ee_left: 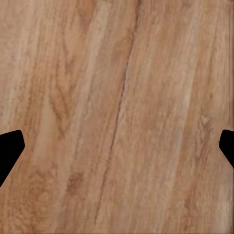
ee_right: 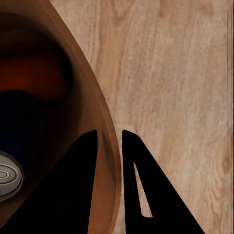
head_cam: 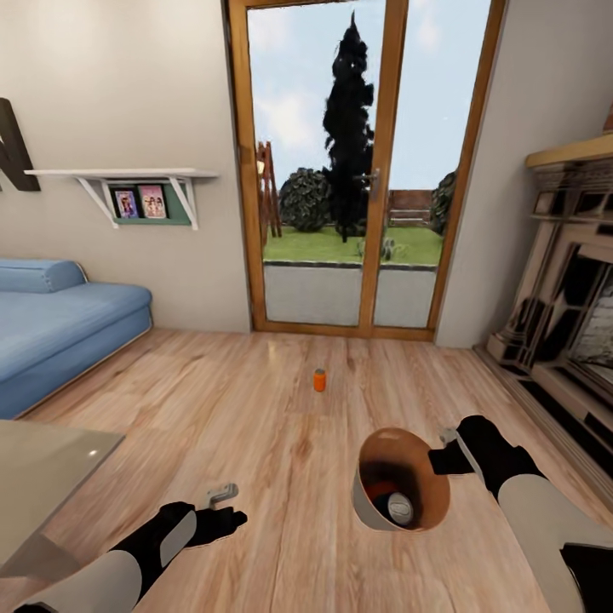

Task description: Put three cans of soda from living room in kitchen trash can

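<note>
In the lower right of the head view, the right gripper (head_cam: 449,440) pinches the rim of the trash can (head_cam: 364,502), one finger inside and one outside the wall; the right wrist view shows the two dark fingers (ee_right: 146,195) closed on that thin rim, with only the wall's thickness between them. Holding the bin by its edge this way seems meant to carry it along to the cans. The bin is round and tapered, grey outside, smooth tan wood-tone inside. At least one soda can (head_cam: 398,507) lies in its bottom, silver lid up; a reddish shape beside it may be a second, but the shadow makes that uncertain. Another orange can (head_cam: 319,380) stands upright on the bare plank floor (head_cam: 255,400) at frame centre, well apart from the bin, before the glazed doors (head_cam: 358,170). The left gripper (head_cam: 223,493), lower left, holds nothing; its wrist view shows fingertips (ee_left: 9,151) spread wide over glossy wood grain.
</note>
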Available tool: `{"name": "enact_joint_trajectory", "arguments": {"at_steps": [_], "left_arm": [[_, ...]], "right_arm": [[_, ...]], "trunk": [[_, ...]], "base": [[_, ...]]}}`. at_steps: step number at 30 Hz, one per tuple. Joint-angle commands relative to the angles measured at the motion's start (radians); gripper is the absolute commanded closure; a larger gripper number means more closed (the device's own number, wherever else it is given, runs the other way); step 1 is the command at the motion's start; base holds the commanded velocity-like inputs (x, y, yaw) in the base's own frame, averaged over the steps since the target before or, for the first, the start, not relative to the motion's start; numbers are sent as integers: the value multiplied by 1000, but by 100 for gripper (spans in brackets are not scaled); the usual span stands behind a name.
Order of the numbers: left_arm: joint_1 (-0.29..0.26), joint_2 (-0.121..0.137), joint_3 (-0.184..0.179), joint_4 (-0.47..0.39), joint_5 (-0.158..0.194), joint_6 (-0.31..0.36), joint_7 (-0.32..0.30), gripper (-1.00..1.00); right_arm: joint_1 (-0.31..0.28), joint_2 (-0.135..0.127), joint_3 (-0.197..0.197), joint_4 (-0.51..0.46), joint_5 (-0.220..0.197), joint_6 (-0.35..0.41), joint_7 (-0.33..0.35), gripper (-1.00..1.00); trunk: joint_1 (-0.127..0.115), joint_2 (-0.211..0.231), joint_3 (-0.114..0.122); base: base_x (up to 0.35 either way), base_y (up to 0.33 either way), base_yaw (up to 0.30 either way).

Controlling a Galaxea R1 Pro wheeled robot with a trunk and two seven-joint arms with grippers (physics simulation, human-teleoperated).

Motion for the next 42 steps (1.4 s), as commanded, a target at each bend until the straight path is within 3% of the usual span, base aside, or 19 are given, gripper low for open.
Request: {"name": "enact_joint_trajectory", "arguments": {"at_steps": [1, 15, 42], "left_arm": [[0, 0, 0, 0, 0, 0, 0, -100], [0, -3, 0, 0, 0, 0, 1, -100], [0, -4, -1, 0, 0, -1, 0, -100]], "right_arm": [[-1, 0, -2, -1, -21, 3, 3, 100], [-1, 4, 1, 0, -20, 3, 3, 100], [-1, -5, -1, 0, -21, -2, 6, 100]], "trunk": [[0, 0, 0], [0, 0, 9], [0, 0, 16]], "base": [[320, -185, -16], [326, -109, -123], [343, -1, -3]]}}
